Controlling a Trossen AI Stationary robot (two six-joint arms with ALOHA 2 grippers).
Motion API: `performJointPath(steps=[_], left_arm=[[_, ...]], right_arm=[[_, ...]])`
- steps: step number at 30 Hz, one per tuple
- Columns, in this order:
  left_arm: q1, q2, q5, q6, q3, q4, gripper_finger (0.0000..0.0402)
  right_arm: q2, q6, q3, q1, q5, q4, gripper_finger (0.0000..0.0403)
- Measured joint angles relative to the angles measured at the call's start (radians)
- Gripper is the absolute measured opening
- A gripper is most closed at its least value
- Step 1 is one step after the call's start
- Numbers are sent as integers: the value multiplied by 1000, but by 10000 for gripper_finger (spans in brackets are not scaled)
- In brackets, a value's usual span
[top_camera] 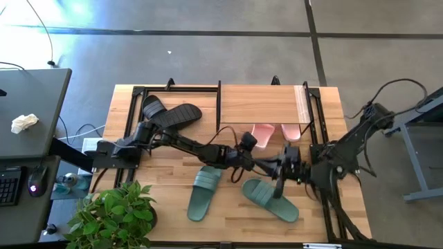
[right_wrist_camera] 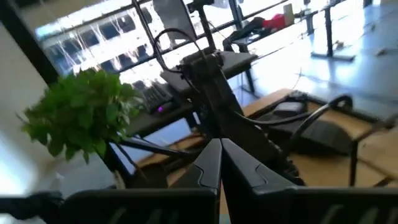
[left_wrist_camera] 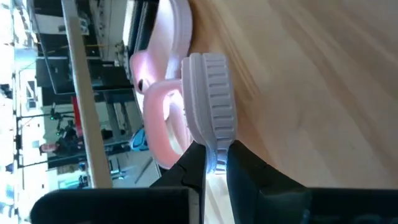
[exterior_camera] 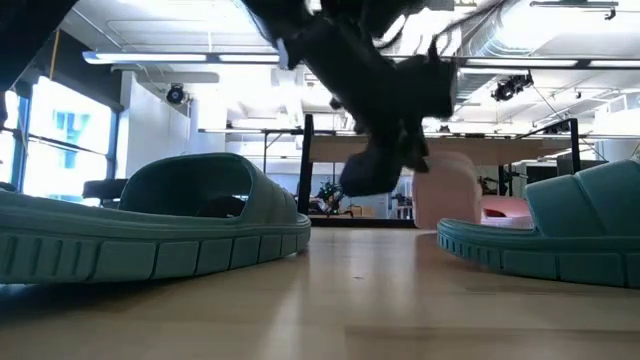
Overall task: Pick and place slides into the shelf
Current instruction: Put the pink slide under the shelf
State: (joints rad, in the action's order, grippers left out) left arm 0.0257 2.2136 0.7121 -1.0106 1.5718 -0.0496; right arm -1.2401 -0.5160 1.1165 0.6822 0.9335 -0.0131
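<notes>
High view: the table (top_camera: 173, 207) is being shown from above, with the shelf (top_camera: 259, 104) standing along its far edge, its plank top covering only about the right half of it. Both arms are being extended toward the middle, presumably so that each can serve its own half of the slides. The black pair (top_camera: 169, 114) is lying at the shelf's left end, beside the plank and not under it, as far as can be told. The dark green pair (top_camera: 242, 195) is being left on the open table in front, apparently not yet handled. One pink slide (top_camera: 291, 131) is resting under the shelf's front edge. The other pink slide (left_wrist_camera: 208, 99) is being held on edge by the left gripper (left_wrist_camera: 214, 163), just beside its mate; its fingers are closed narrowly on the sole's ribbed rim, a grip that is judged to keep the slide thin enough to pass beneath the plank. The right gripper (right_wrist_camera: 219, 152) is being held above the green slides with its fingers pressed together on nothing. A potted plant (top_camera: 114, 211) is standing at the near left corner.
</notes>
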Motion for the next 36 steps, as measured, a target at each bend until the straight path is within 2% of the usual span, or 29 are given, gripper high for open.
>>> performJointPath(steps=[3,7,14,17,19,30,36], left_arm=[[-8,30,-5,13,32,5,25],[-14,59,21,56,65,1,25],[-26,84,117,103,97,-22,25],[-32,108,126,129,118,9,24],[-40,115,125,144,134,-37,24],[-55,237,115,115,325,-32,24],[-66,298,114,101,446,-118,27]], right_arm=[[71,37,-170,-46,-98,-251,0],[142,133,-288,-68,-78,-422,0],[212,156,-361,-80,-16,-419,0],[222,159,-365,-80,-21,-399,0],[227,160,-365,-80,-20,-393,0],[235,158,-366,-80,-21,-364,0],[235,151,-366,-80,-27,-364,0]])
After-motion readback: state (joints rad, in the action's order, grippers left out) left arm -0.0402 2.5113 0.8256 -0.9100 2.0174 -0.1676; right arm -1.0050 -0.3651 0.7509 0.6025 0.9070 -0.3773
